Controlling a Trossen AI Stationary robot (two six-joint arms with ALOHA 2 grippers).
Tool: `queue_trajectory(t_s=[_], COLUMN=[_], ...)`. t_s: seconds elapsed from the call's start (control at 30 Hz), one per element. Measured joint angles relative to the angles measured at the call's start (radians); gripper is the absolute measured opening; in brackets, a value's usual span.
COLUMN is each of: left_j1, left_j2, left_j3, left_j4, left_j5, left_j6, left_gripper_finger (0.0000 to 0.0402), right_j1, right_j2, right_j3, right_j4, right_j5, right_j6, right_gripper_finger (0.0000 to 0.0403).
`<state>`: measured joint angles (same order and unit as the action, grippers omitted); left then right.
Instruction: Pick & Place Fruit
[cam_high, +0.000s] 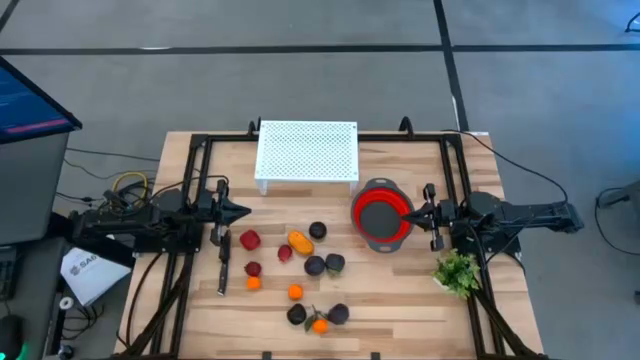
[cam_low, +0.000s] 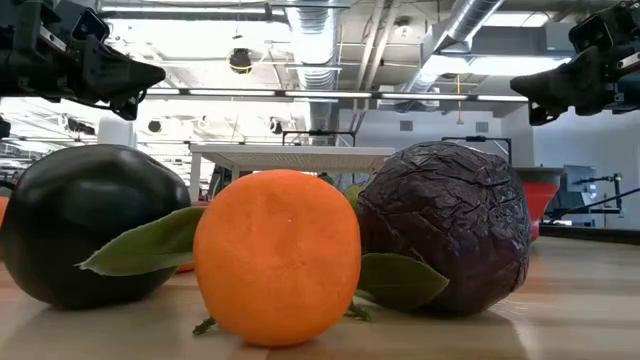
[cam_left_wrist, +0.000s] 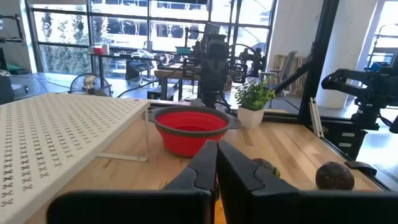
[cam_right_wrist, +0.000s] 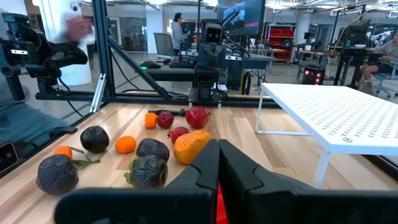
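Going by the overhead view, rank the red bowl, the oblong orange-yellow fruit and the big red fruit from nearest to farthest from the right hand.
Measured from the right hand, which is shut:
1. Red bowl: right beside the hand, toward the table's middle.
2. Oblong orange-yellow fruit: mid-table, beyond the bowl.
3. Big red fruit: farthest, over by the left hand.
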<state>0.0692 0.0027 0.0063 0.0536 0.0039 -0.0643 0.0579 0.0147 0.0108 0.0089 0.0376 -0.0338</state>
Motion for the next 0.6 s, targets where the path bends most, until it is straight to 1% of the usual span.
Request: queue_trajectory(t_s=[0.6], left_j1=[0.000], left_j2=[0.013], left_j3=[0.000], left_j4=[0.017], left_j5=[0.000], left_j6=[0.000], left_gripper_finger=[0.0007], right_j1=[0.000], right_j2=[0.000], right_j3=[0.000], right_j4=[0.000], right_j5=[0.000], right_j6=[0.000], right_gripper_finger=[0.0000])
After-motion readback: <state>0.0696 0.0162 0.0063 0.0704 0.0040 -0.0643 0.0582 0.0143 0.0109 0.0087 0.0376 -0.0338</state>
